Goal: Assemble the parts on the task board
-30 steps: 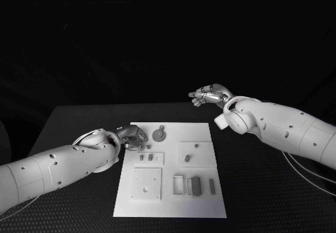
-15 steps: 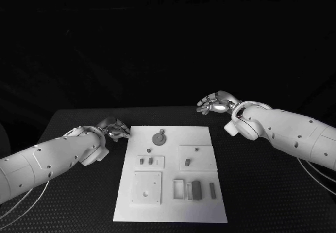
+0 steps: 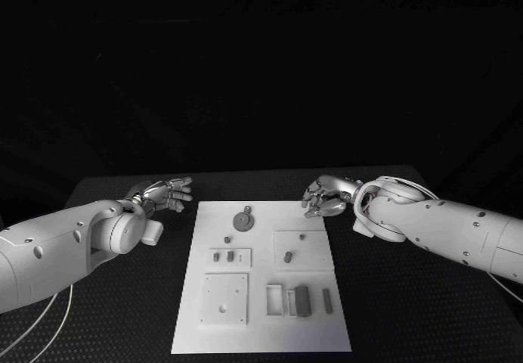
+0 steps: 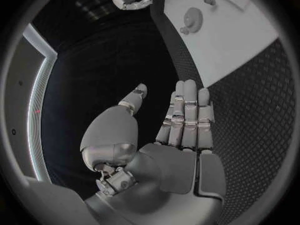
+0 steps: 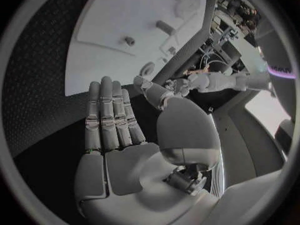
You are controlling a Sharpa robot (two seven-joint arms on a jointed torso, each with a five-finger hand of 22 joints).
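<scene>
The white task board [image 3: 265, 333] lies in the middle of the black table. Grey parts sit on it: a round disc [image 3: 242, 221] near the far end, small pegs [image 3: 289, 257] in the middle, and rectangular pieces [image 3: 305, 300] near the front. My left hand [image 3: 163, 193] hovers off the board's far left corner, fingers straight, holding nothing. My right hand [image 3: 326, 198] hangs at the board's far right corner, also holding nothing. The left wrist view shows the flat left hand [image 4: 181, 130], the board [image 4: 237, 45] and the disc [image 4: 192, 19]. In the right wrist view the right hand [image 5: 115, 122] is equally flat beside the board [image 5: 119, 15].
A square plate [image 3: 226, 297] with a hole rests on the board's front left. Black table [image 3: 414, 318] stretches to both sides of the board. White cables [image 3: 44, 321] trail on the table under my left arm.
My left hand has pulled off the board near the disc, out past its far left corner. My right hand has dropped to the board's far right corner.
</scene>
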